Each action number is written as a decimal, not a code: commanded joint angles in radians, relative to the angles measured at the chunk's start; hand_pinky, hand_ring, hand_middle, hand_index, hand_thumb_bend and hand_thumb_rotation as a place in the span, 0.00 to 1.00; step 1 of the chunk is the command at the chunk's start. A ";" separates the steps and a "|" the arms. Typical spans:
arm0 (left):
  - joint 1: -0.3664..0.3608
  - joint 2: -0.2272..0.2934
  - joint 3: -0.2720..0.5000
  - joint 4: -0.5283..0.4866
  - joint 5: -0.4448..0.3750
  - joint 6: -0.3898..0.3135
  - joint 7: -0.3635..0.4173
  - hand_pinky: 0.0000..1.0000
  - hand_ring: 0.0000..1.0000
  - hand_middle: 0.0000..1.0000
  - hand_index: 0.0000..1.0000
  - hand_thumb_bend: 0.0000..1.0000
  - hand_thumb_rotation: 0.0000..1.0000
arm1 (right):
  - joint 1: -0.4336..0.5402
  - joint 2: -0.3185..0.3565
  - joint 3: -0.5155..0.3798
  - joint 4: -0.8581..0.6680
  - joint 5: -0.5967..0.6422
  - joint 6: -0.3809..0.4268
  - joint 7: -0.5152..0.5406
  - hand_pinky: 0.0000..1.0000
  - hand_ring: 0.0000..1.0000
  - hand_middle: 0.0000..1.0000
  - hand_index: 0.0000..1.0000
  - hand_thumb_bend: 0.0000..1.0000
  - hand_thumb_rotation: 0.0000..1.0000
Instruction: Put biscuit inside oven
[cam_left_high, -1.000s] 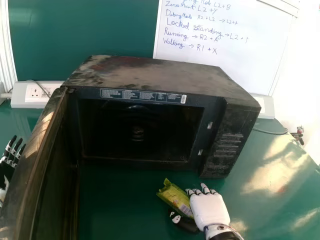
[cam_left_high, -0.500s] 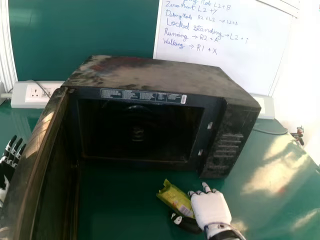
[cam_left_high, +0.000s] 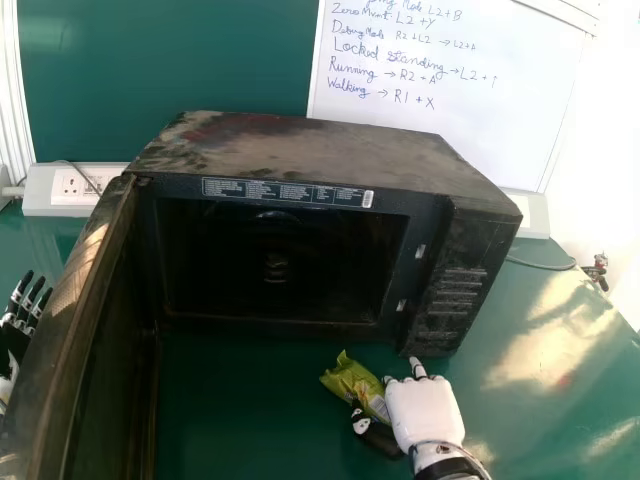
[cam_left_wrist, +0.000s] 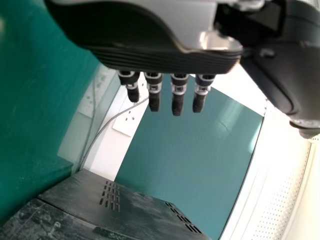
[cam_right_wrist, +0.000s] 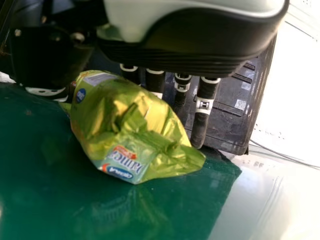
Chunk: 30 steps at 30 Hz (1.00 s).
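Head view: the right robot hand (cam_left_high: 425, 410) has its thumb (cam_left_high: 372, 430) and fingers closing on the biscuit packet (cam_left_high: 352, 378), which lies at its ten o'clock, in front of the microwave oven (cam_left_high: 320, 150) on the tabletop (cam_left_high: 540, 400). Whether the packet is off the surface, I can't tell. The door (cam_left_high: 60, 330) stands open, and the dark cavity (cam_left_high: 280, 265) is at eleven o'clock from the packet. I'd judge this the grasping step, with the biscuit yet to go in. Next calls for a firm grip, a lift above the cavity's sill, then a push toward eleven o'clock; a loose hold could let the packet slip. The left robot hand (cam_left_high: 12, 345) is idle, out at nine o'clock past the door.

Against the earlier frames, the packet looks more bunched and has shifted slightly toward one o'clock; the thumb has come up against it, and the fingertips are more tucked in.

Left wrist view: that hand is released, its fingers straight, pointing toward the microwave's casing.

Right wrist view: the crinkled green wrapper sits between thumb and fingers, one finger running rather straight alongside, so the hold may be partial.
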 joint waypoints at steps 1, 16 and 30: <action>0.018 -0.025 -0.004 0.022 -0.004 -0.004 0.002 0.74 0.74 0.80 0.89 0.13 0.00 | 0.000 -0.002 -0.006 0.007 -0.006 -0.001 0.004 0.61 0.55 0.49 0.68 0.57 0.00; 0.014 -0.028 -0.005 0.024 -0.008 -0.005 -0.004 0.74 0.74 0.81 0.90 0.12 0.00 | -0.005 0.008 -0.029 0.010 0.059 0.000 -0.050 0.63 0.57 0.47 0.56 0.54 0.00; 0.011 -0.031 -0.008 0.026 -0.001 -0.008 0.003 0.72 0.74 0.81 0.90 0.13 0.00 | -0.015 0.020 -0.079 -0.045 0.128 -0.001 -0.120 0.63 0.58 0.49 0.50 0.53 0.00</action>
